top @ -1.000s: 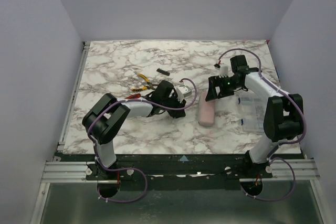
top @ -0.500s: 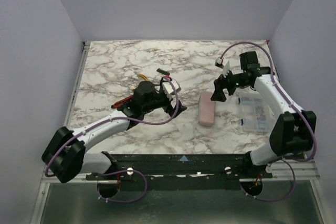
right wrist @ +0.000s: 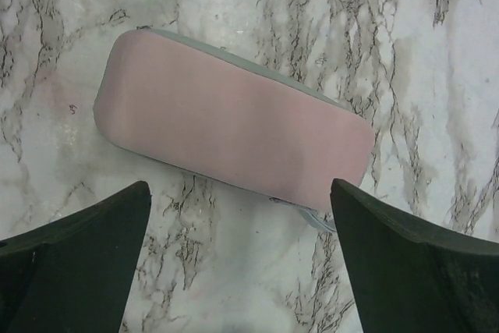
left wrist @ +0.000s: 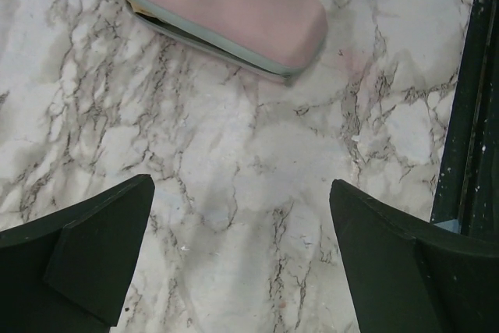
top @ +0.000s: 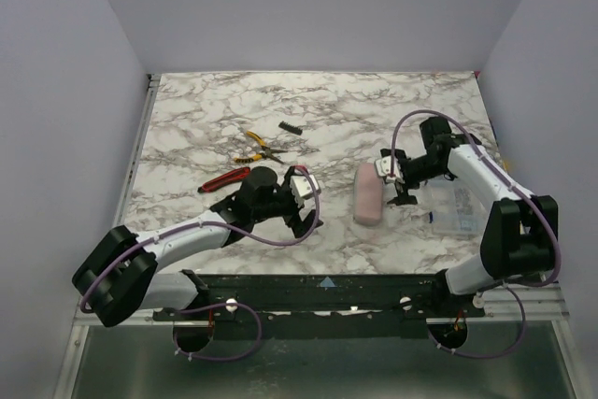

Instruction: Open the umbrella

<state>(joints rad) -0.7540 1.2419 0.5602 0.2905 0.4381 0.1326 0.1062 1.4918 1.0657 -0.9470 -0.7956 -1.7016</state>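
A pink oblong case (top: 368, 192) with a grey seam lies on the marble table, right of centre. In the left wrist view the case (left wrist: 226, 13) gapes slightly along the seam, dark inside. The umbrella itself is hidden. My left gripper (top: 305, 218) hovers left of the case near the front edge. It is open (left wrist: 242, 185), with only bare marble between its fingers. My right gripper (top: 397, 184) sits just right of the case. It is also open (right wrist: 238, 185), and the case (right wrist: 234, 138) lies just beyond its fingertips, not touched.
A red-handled tool (top: 222, 178), yellow-handled pliers (top: 254, 145) and a small black piece (top: 291, 127) lie at the left middle. A clear plastic box (top: 455, 207) sits by the right arm. The black front rail (left wrist: 475, 115) runs close to the left gripper.
The left arm stretched out, opened its jaws and then drew toward the front edge. The right gripper swung away, then came back beside the case, opening wider.
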